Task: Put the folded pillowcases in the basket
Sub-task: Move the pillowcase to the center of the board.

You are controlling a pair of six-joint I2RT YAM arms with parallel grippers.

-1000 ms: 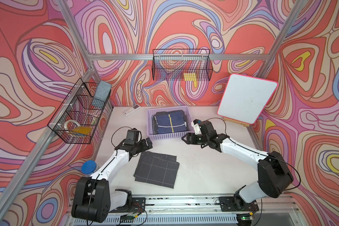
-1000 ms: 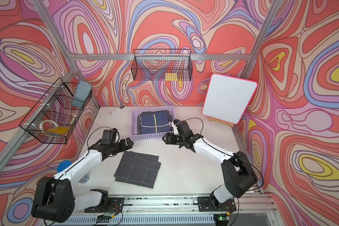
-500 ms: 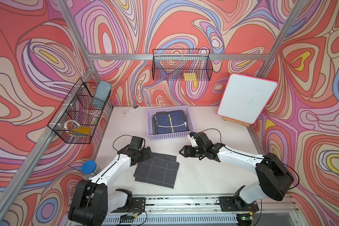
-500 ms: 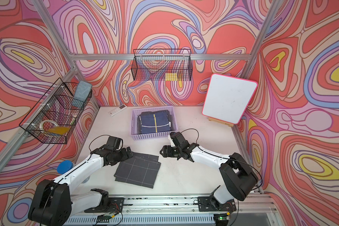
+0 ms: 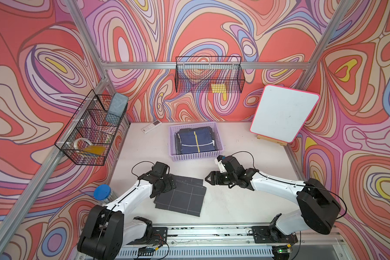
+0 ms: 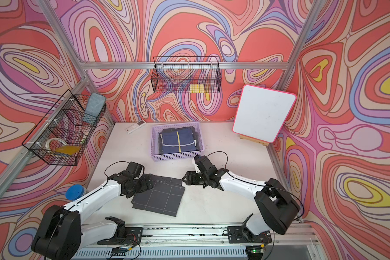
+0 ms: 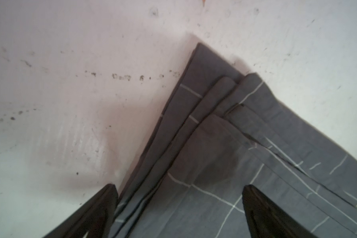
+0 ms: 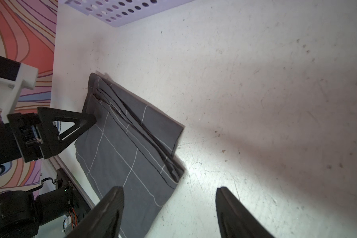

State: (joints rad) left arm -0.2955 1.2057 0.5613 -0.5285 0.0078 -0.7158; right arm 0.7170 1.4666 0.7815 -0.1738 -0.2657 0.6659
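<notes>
Fabric lies nearest: a folded dark grey pillowcase with thin white grid lines rests flat on the white counter, well outside the basket. Its stacked layers fan out at one corner.

The left end effector sits low at the pillowcase's far left corner. Its jaws are spread wide and grip nothing. In the left wrist view one finger is over bare counter and the other over the cloth.

The right end effector hovers just beside the far right corner, jaws apart and empty. One finger is above the cloth's edge.

Beyond both stands a shallow rectangular lilac plastic basket with perforated sides, holding a folded navy cloth with a yellow stripe.

Farther back, a white remote control lies by the wall. A white board with a pink rim leans at the far right.
</notes>
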